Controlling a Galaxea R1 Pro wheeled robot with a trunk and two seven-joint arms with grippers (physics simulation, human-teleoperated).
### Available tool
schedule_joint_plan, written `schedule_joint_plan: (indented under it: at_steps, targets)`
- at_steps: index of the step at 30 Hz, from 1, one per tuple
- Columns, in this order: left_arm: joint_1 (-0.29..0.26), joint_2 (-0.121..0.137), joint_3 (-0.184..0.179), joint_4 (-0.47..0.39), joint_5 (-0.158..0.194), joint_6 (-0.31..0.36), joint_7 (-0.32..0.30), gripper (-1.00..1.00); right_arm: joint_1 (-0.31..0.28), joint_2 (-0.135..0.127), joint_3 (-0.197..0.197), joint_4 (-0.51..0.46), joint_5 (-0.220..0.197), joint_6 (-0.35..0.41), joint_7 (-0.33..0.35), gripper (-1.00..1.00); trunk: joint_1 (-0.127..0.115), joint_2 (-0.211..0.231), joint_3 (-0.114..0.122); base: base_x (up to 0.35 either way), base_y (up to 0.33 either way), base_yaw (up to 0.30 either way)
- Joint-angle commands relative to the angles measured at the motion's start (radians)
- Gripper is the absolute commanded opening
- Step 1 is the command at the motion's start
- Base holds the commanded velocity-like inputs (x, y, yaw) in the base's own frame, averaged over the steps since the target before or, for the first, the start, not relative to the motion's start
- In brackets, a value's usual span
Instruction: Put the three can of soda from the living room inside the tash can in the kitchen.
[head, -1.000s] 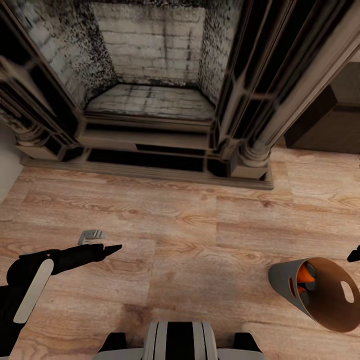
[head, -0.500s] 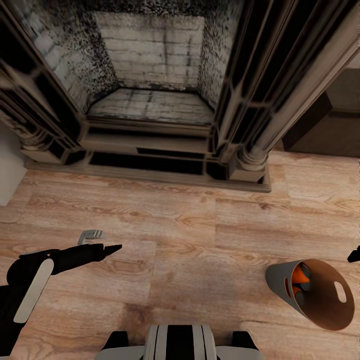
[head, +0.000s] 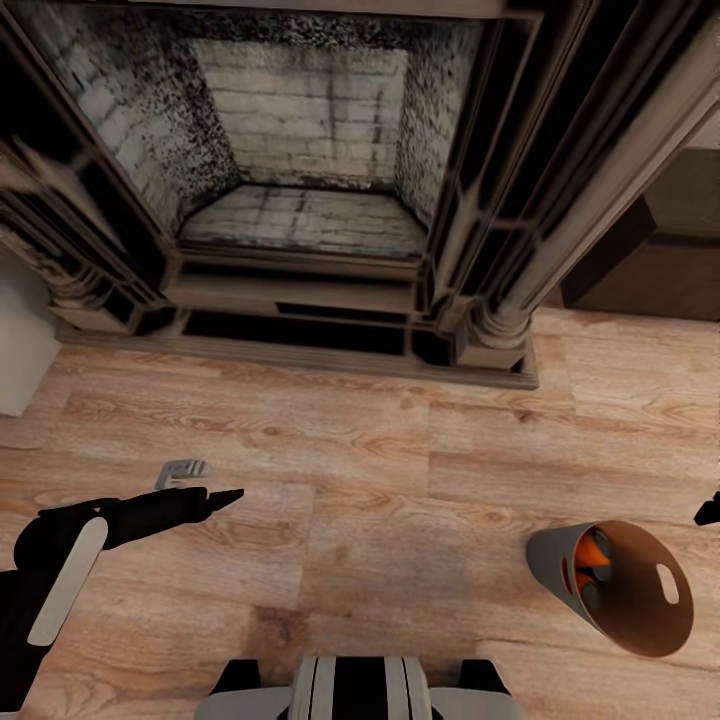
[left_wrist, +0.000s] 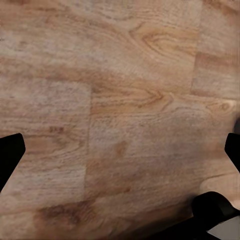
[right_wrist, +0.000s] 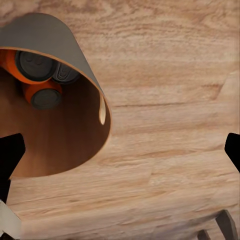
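With the soda cans (right_wrist: 39, 75) lying inside the trash can (head: 560, 560), which stands on the wood floor (head: 400, 470) at five o'clock before the fireplace (head: 300, 200), both grippers hang wide-jawed and empty, so carrying the bin kitchenward seems next.
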Motion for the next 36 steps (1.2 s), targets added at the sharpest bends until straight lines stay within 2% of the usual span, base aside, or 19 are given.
schedule_joint_plan:
  at_steps: [1,9,17,23,27,28,31,32,33,36]
  targets:
    - [0.000,0.000,0.000,0.000,0.000,0.000,0.000,1.00,0.000,0.000,0.000,0.000,0.000,0.000,0.000,1.00,-0.004,0.007,0.003,0.000,0.000,0.000]
    - [0.000,0.000,-0.001,0.000,-0.001,0.000,0.001,1.00,0.025,0.001,-0.001,-0.014,0.000,0.000,0.000,1.00,-0.035,0.063,0.028,0.000,0.000,0.000]
    - [0.000,-0.001,0.001,-0.001,-0.001,-0.004,0.002,1.00,0.077,0.003,-0.002,-0.049,0.000,0.000,0.000,1.00,-0.065,0.119,0.053,0.000,0.000,0.000]
    - [0.000,-0.004,0.001,0.000,-0.001,-0.007,0.016,1.00,0.199,0.005,-0.010,-0.126,-0.003,0.000,0.000,1.00,-0.088,0.161,0.072,0.000,0.000,0.000]
    - [0.000,-0.022,0.001,0.000,0.000,-0.009,0.061,1.00,0.301,0.009,-0.017,-0.209,-0.008,0.000,0.001,1.00,-0.104,0.189,0.085,0.000,0.000,0.000]
    - [0.000,-0.029,0.001,0.000,-0.001,-0.010,0.078,1.00,0.358,0.015,-0.040,-0.254,-0.011,0.000,0.002,1.00,-0.107,0.196,0.088,0.000,0.000,0.000]
    - [0.000,-0.032,0.001,0.000,-0.001,-0.010,0.097,1.00,0.425,0.034,-0.079,-0.307,-0.012,0.000,0.003,1.00,-0.119,0.217,0.097,0.000,0.000,0.000]
    - [0.000,-0.033,0.001,0.001,-0.001,-0.010,0.117,1.00,0.475,0.061,-0.109,-0.349,-0.012,0.000,-0.001,1.00,-0.123,0.224,0.100,0.000,0.000,0.000]
    - [-0.001,-0.036,0.001,0.005,-0.001,-0.012,0.157,1.00,0.547,0.116,-0.160,-0.424,-0.011,-0.038,-0.006,1.00,-0.127,0.231,0.103,0.000,0.000,0.000]
    - [-0.001,-0.048,0.000,0.007,-0.001,-0.020,0.208,1.00,0.620,0.176,-0.217,-0.514,-0.007,-0.068,-0.009,1.00,-0.138,0.252,0.113,0.000,0.000,0.000]
